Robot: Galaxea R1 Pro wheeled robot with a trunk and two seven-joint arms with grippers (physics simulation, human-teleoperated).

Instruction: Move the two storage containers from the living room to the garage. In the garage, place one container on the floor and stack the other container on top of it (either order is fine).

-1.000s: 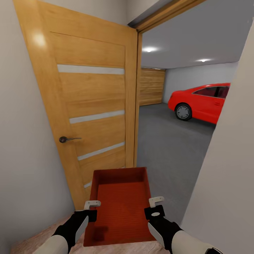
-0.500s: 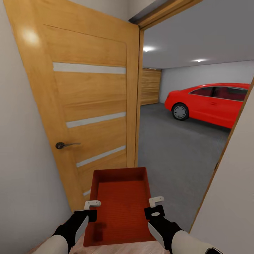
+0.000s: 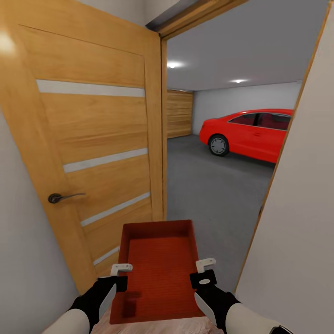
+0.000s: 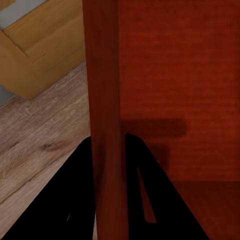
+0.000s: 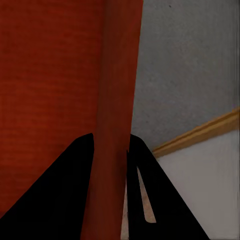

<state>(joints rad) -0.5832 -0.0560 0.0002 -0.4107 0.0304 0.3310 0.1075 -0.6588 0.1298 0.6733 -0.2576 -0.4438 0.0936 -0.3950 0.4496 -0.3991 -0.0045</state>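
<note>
I've got one storage container [image 3: 157,271] carried out in front of me, orange-red, lidless, level, long axis pointing ahead. It hangs between both arms at the doorway into the garage.

Left gripper [image 3: 121,275] is clamped on the container's left wall near the near end. In the left wrist view the gripper [image 4: 107,165] has its two dark fingers pinching the thin wall [image 4: 103,100], one inside the bin, one outside.

Right gripper [image 3: 204,272] is clamped on the right wall, same arrangement. In the right wrist view the gripper [image 5: 110,165] has the wall [image 5: 117,100] running straight between its fingers.

Under the near end of the bin I see light wood plank floor [image 3: 148,326]. Ahead, past the threshold, is dark grey concrete floor [image 3: 208,185].

Wooden door [image 3: 93,139] stands open to my left, with pale horizontal strips and a dark lever handle [image 3: 59,197]. Wood door frame [image 3: 273,176] and a cream wall [image 3: 297,241] close in on my right.

Inside the garage: red car [image 3: 248,134] at the far right, wood-slat panel [image 3: 179,113] on the back wall, two ceiling lights [image 3: 174,65].
</note>
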